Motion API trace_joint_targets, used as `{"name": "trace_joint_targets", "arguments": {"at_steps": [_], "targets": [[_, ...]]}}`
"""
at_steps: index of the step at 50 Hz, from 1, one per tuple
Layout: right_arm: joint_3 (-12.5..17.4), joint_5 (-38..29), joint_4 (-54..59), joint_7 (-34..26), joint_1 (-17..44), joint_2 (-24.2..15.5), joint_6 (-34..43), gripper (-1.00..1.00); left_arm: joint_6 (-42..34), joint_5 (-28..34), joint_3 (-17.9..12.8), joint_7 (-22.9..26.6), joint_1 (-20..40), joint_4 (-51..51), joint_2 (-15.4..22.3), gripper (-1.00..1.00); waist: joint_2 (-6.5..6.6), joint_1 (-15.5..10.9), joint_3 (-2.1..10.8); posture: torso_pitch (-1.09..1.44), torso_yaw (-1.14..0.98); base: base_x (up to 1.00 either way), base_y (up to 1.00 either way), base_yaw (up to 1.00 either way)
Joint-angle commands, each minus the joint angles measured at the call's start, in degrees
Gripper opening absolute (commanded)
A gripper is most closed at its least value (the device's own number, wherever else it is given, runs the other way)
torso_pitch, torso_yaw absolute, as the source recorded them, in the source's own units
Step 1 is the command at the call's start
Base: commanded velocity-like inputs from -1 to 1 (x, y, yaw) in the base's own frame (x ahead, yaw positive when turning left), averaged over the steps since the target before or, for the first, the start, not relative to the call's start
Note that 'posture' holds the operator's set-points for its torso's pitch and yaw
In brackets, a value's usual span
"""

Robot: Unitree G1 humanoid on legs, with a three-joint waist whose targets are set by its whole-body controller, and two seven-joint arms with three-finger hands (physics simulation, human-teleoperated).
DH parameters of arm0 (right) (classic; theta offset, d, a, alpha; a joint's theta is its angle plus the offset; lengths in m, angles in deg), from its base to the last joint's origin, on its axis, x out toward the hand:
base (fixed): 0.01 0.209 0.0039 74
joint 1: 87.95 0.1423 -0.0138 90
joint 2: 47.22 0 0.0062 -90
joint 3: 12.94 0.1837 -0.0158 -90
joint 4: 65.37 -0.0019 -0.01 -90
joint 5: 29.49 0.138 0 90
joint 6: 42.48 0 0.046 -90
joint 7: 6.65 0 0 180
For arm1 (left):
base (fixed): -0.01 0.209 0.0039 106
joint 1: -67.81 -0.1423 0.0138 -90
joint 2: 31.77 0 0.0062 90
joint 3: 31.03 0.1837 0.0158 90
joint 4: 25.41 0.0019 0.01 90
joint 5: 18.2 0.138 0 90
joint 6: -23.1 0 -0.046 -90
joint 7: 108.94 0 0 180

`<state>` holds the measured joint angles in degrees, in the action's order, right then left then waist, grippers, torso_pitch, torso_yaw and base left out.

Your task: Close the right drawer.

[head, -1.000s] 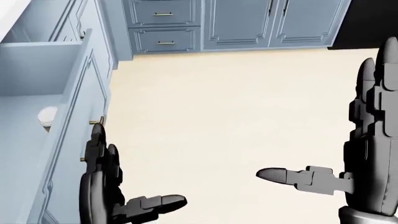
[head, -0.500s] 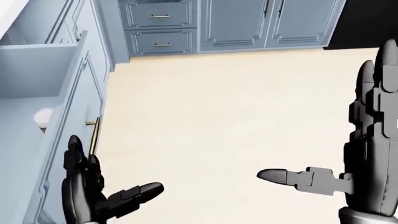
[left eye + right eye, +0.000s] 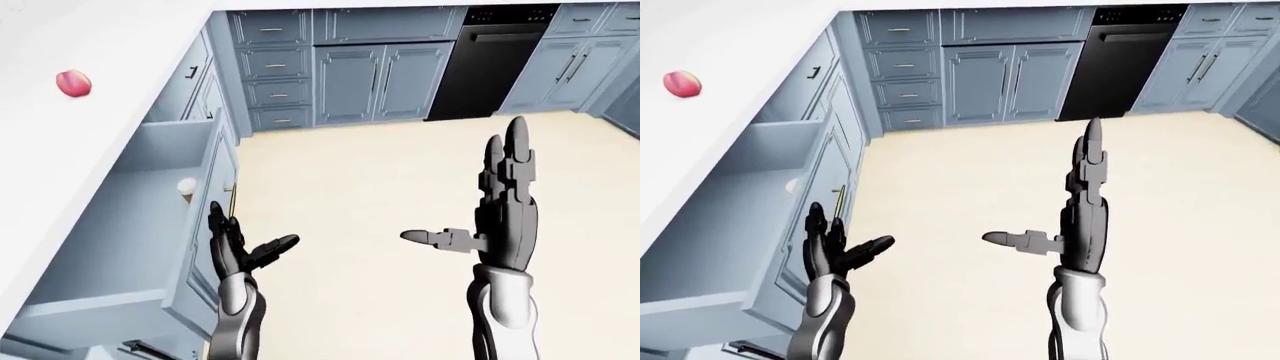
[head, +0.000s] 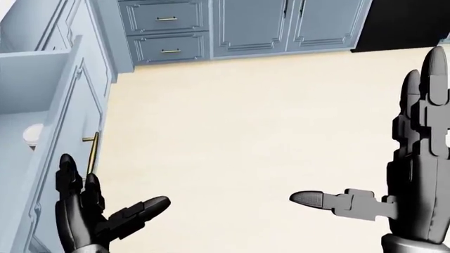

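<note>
Left hand (image 3: 238, 244) is open, fingers straight and thumb spread to the right, raised just beside the front panel of the drawer (image 3: 120, 225). Its fingertips stand near the brass handle (image 4: 91, 152) on that panel; whether they touch it cannot be told. Right hand (image 3: 503, 202) is open too, palm turned left, fingers pointing up and thumb stuck out sideways, held over bare floor (image 3: 380, 172) well apart from the drawer.

That drawer is pulled far out on the left of the scene, under the white counter (image 3: 90, 45). Its inside is pale blue, and a small white round object (image 3: 186, 186) lies in it against the inner side of the front panel. A pink-red round thing (image 3: 73, 82) sits on the counter above.

Far across the cream floor runs a row of blue cabinets (image 3: 380, 75) with small brass pulls on a stack of drawers at its left end. A black appliance (image 3: 490, 64) stands in the row to the right, and more blue doors continue beyond it at the far right.
</note>
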<state>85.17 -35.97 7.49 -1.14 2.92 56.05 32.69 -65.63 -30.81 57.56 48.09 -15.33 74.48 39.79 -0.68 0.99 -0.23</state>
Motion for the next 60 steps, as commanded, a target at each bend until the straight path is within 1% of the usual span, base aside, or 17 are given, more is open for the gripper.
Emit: {"name": "trace_joint_targets", "arguments": {"at_steps": [1,14,27,31,39,44,46,58,60], "targets": [[0.2,0.1,-2.2,0.1,1.0,-0.3,-1.5,1.0,0.9,0.2,-2.8,-2.4,0.9,-1.3,1.0,1.0,-0.16,-0.3,0.75,0.0,0.0,0.0,0.0,0.0],[0.1,0.1,-1.5,0.2,1.0,-0.3,-1.8,1.0,0.7,-2.5,-4.9,-3.3,2.1,0.3,2.3,1.0,-0.03,-0.2,0.63,0.0,0.0,0.0,0.0,0.0],[0.0,-0.1,-1.7,0.2,1.1,-0.3,-1.4,1.0,1.3,-3.7,-6.0,-4.0,2.6,1.8,3.1,1.0,0.18,0.0,0.7,0.0,0.0,0.0,0.0,0.0],[-0.1,-0.4,-2.0,0.4,1.0,-0.2,-1.0,1.0,0.0,-5.3,-7.3,-4.6,2.4,0.5,3.9,1.0,0.25,0.0,0.74,0.0,0.0,0.0,0.0,0.0],[-0.3,-0.5,-1.7,0.2,1.2,-0.2,-1.0,1.0,0.9,-7.3,-9.2,-5.3,3.6,2.5,5.4,1.0,0.42,0.0,0.7,0.0,0.0,0.0,0.0,0.0],[-0.3,-0.5,-1.4,0.2,1.2,-0.2,-1.1,1.0,1.4,-7.6,-9.5,-5.7,3.8,3.0,5.8,1.0,0.54,0.1,0.74,0.0,0.0,0.0,0.0,0.0],[-0.3,-0.4,-1.3,0.2,1.1,-0.3,-1.3,1.0,0.6,-8.3,-9.9,-6.1,3.4,1.8,6.1,1.0,0.6,0.1,0.82,0.0,0.0,0.0,0.0,0.0],[-0.3,-0.4,-0.4,0.3,1.2,-0.3,-2.0,1.0,1.5,-10.2,-11.5,-6.5,4.4,4.1,7.4,1.0,0.81,-0.1,0.94,0.0,0.0,0.0,0.0,0.0],[-0.3,-0.4,-0.5,0.3,1.2,-0.3,-1.9,1.0,0.7,-10.6,-11.8,-7.1,4.4,3.0,7.8,1.0,0.85,-0.1,0.97,0.0,0.0,0.0,0.0,0.0]]}}
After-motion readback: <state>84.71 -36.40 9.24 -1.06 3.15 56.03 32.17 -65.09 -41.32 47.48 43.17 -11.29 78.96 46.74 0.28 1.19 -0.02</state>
